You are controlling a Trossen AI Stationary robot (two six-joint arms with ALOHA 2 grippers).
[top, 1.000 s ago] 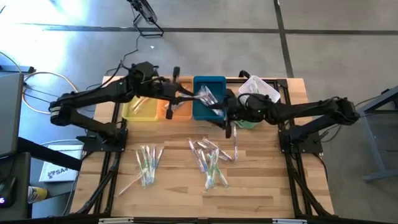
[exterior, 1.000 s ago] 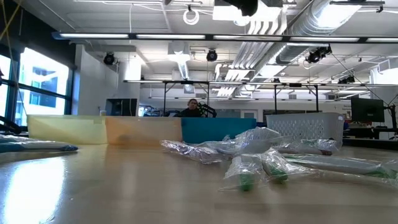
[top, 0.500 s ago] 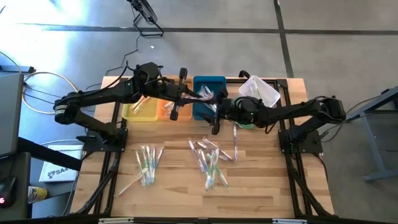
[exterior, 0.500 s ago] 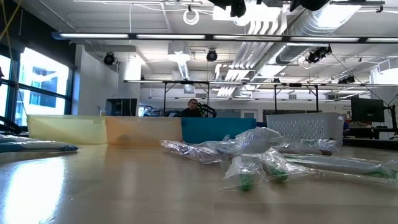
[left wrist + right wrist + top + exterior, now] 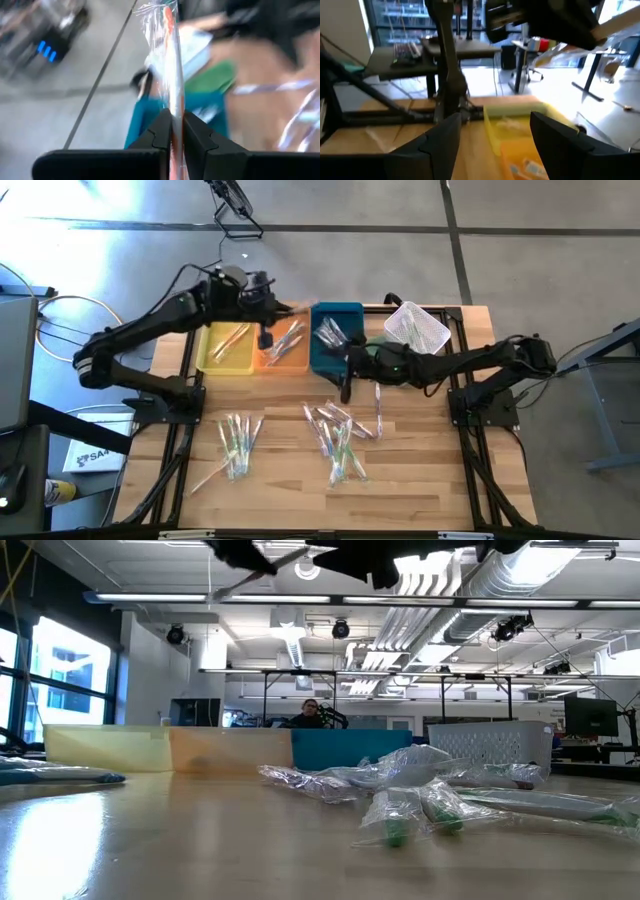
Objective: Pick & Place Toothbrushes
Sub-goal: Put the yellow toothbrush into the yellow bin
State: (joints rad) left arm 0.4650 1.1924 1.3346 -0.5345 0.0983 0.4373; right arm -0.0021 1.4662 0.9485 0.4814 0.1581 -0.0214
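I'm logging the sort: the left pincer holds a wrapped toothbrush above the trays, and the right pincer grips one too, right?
Not quite. The left pincer does clamp a wrapped toothbrush above the trays, but the right pincer is open and empty, as the right wrist view shows: nothing sits between its spread fingers. In the high view it hangs by the blue tray.

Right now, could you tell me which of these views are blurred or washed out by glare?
Left wrist view: the left gripper and its wrapped toothbrush are fairly sharp, the background smeared. Right wrist view: soft throughout, bright window glare beyond the yellow tray. Low view: window light glares on the table. High view: evenly lit.
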